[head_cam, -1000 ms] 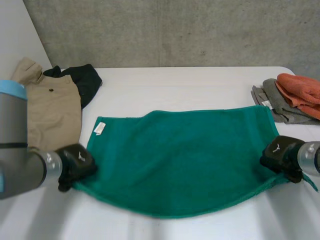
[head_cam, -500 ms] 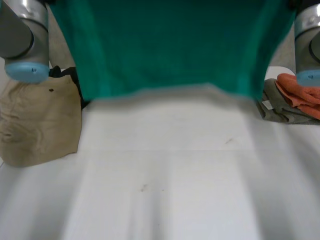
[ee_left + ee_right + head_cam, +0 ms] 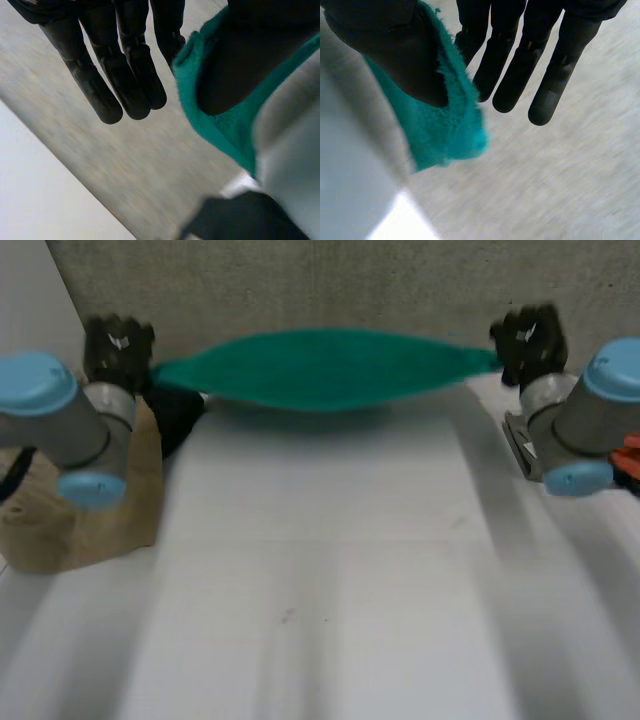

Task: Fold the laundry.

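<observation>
While the green towel [image 3: 320, 370] hangs in the air at 12 o'clock over the desk [image 3: 330, 570], the left hand [image 3: 118, 345] pinches its 9 o'clock end and the right hand [image 3: 528, 340] pinches its 3 o'clock end. I think this is the spreading step; next, lay it flat, slowly and evenly.

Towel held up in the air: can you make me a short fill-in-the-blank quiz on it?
1. The left hand and right hand hold a ___ towel stretched between them.
2. Each hand pinches one end between fingers and ___.
3. The beige garment lies beside the robot's ___ arm.
Missing words: green; thumb; left.
</observation>
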Robot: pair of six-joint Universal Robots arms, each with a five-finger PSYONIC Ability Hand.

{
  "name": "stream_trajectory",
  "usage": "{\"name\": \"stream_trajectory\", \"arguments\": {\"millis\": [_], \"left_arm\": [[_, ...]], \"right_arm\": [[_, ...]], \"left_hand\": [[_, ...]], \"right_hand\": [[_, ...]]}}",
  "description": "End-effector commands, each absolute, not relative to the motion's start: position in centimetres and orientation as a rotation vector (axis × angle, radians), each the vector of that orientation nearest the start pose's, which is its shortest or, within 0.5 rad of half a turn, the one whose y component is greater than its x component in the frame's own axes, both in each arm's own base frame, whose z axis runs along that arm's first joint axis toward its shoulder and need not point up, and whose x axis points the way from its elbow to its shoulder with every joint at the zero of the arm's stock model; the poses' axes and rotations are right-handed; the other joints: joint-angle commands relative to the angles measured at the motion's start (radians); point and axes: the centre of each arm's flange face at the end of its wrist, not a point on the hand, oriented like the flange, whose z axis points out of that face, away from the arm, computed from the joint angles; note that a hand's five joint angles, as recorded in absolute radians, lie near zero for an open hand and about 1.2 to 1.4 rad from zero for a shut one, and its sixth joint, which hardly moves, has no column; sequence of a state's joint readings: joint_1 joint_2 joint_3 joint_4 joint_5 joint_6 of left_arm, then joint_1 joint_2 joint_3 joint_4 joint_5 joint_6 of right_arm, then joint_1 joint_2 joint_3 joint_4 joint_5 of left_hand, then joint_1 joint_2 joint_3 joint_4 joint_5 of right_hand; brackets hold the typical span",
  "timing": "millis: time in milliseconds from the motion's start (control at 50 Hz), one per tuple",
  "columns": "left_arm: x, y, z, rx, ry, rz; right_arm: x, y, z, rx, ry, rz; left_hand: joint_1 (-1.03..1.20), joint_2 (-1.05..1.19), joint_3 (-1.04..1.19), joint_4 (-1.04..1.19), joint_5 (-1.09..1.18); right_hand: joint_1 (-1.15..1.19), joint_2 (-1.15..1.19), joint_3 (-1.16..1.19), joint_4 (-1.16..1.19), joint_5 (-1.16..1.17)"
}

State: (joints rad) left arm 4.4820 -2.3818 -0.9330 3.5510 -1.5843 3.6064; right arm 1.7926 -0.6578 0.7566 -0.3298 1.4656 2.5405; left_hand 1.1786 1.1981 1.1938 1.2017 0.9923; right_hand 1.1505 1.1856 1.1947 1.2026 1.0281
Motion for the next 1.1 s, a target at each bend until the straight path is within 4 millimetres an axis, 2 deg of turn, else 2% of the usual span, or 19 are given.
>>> {"name": "stream_trajectory", "arguments": {"millis": [20,60,100,120,180,200,260,280,360,440,560,640,660,820,940,960,1020,1100], "left_arm": [[-22.8,-42.3,16.5,0.791,1.927,-2.083],[-22.1,-40.5,16.1,0.874,1.964,-1.997],[-21.4,-39.2,16.0,0.932,1.984,-1.928],[-20.8,-37.7,16.3,0.988,1.999,-1.862],[-19.8,-35.2,16.8,1.077,2.029,-1.754],[-19.1,-33.5,17.1,1.126,2.068,-1.679],[-18.1,-31.0,17.6,1.189,2.146,-1.575],[-17.7,-29.4,17.9,1.239,2.199,-1.517],[-17.3,-26.2,18.8,1.367,2.321,-1.379],[-17.5,-24.8,19.4,1.468,2.381,-1.275],[-18.0,-27.5,20.9,1.437,2.261,-1.355],[-19.3,-31.0,21.4,1.372,2.168,-1.429],[-19.6,-31.5,21.5,1.362,2.155,-1.441],[-22.5,-36.5,21.3,1.249,2.079,-1.494],[-24.5,-39.0,20.1,1.201,2.04,-1.531],[-24.8,-39.7,19.5,1.19,2.032,-1.536],[-25.4,-40.9,18.6,1.181,2.01,-1.551],[-26.2,-41.7,17.1,1.19,1.997,-1.557]], "right_arm": [[23.5,-44.0,16.0,-1.178,2.259,-2.244],[22.5,-42.1,15.9,-1.204,2.379,-2.091],[21.8,-40.9,16.3,-1.22,2.43,-2.018],[21.0,-39.5,16.9,-1.237,2.482,-1.944],[19.5,-37.6,17.9,-1.284,2.55,-1.849],[18.5,-36.2,18.7,-1.341,2.592,-1.785],[17.0,-34.3,19.7,-1.454,2.636,-1.683],[16.2,-33.0,20.0,-1.531,2.653,-1.605],[15.3,-30.4,20.2,-1.715,2.605,-1.437],[15.6,-29.8,20.1,-1.818,2.517,-1.393],[16.3,-31.9,19.7,-1.715,2.522,-1.48],[17.0,-34.6,19.2,-1.59,2.541,-1.584],[17.2,-35.9,19.0,-1.538,2.552,-1.634],[18.6,-41.3,18.2,-1.379,2.55,-1.859],[20.3,-44.0,17.1,-1.367,2.499,-1.985],[20.6,-44.9,16.8,-1.357,2.476,-2.038],[21.3,-45.9,16.2,-1.351,2.448,-2.106],[21.8,-47.4,15.1,-1.324,2.424,-2.215]], "left_hand": [[0.218,0.198,0.202,0.195,0.229],[0.218,0.198,0.202,0.195,0.229],[0.218,0.198,0.202,0.195,0.229],[0.218,0.198,0.202,0.195,0.229],[0.218,0.198,0.202,0.195,0.229],[0.218,0.198,0.202,0.195,0.229],[0.218,0.198,0.202,0.195,0.229],[0.218,0.198,0.202,0.195,0.229],[0.218,0.198,0.202,0.195,0.229],[0.218,0.198,0.202,0.195,0.229],[0.218,0.198,0.202,0.195,0.229],[0.218,0.198,0.202,0.195,0.229],[0.218,0.198,0.202,0.195,0.229],[0.218,0.198,0.202,0.195,0.229],[0.218,0.198,0.202,0.195,0.229],[0.218,0.198,0.202,0.195,0.229],[0.218,0.198,0.202,0.195,0.229],[0.218,0.198,0.202,0.195,0.229]], "right_hand": [[0.246,0.211,0.202,0.194,0.194],[0.246,0.211,0.202,0.194,0.194],[0.246,0.211,0.202,0.194,0.194],[0.246,0.211,0.202,0.194,0.194],[0.246,0.211,0.202,0.194,0.194],[0.246,0.211,0.202,0.194,0.194],[0.246,0.211,0.202,0.194,0.194],[0.246,0.211,0.202,0.194,0.194],[0.246,0.211,0.202,0.194,0.194],[0.246,0.211,0.202,0.194,0.194],[0.246,0.211,0.202,0.194,0.194],[0.246,0.211,0.202,0.194,0.194],[0.246,0.211,0.202,0.194,0.194],[0.246,0.211,0.202,0.194,0.194],[0.246,0.211,0.202,0.194,0.194],[0.246,0.211,0.202,0.194,0.194],[0.246,0.211,0.202,0.194,0.194],[0.246,0.211,0.202,0.194,0.194]]}}
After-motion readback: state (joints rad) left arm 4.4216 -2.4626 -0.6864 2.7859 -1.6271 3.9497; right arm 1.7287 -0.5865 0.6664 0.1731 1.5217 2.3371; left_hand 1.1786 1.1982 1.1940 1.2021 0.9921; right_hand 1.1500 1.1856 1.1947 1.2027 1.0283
